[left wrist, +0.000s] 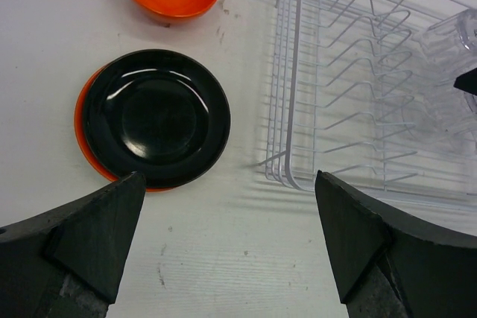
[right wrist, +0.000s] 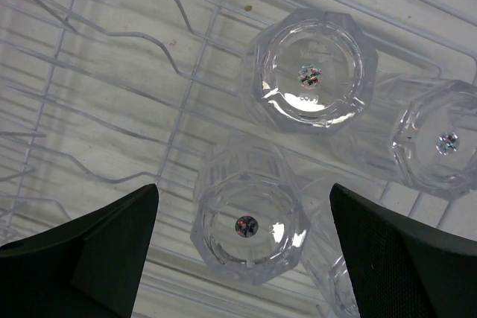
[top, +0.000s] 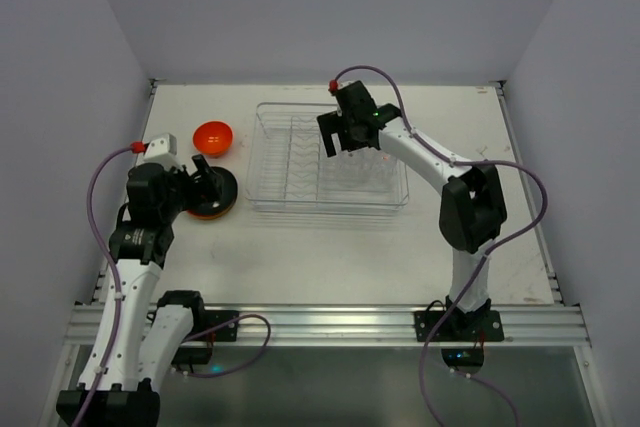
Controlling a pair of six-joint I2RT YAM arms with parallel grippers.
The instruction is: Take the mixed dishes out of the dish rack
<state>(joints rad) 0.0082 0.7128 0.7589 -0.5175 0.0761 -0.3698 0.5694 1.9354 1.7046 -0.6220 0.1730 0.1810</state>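
Top external view: the dish rack [top: 255, 162] is sitting mid-tabletop [top: 330, 257], and the right end effector [top: 338, 142] is hanging over its right half, where the clear ribbed tumblers [top: 370, 172] are standing. The right arm is plainly the nearer one to them. The left end effector [top: 205, 182] is hovering left of the rack, over a black plate [top: 215, 202], with the small orange bowl [top: 213, 137] lying just beyond it on the far side.

Left wrist view: the left end effector [left wrist: 227, 184] is spreading wide and gripping nothing. The black plate [left wrist: 155, 117] is resting on a red-orange plate [left wrist: 80, 121], both already out on the tabletop, left of the rack's wall [left wrist: 294, 72].

Right wrist view: the right end effector [right wrist: 244, 193] is also gaping wide and empty. The closest tumbler [right wrist: 250, 225] is sitting almost directly beneath the gap. It is standing on end, its long axis pointing up at the camera, so a straight descent is likely what the grasp is calling for. Neighbouring tumblers are crowding close on the far and right sides.
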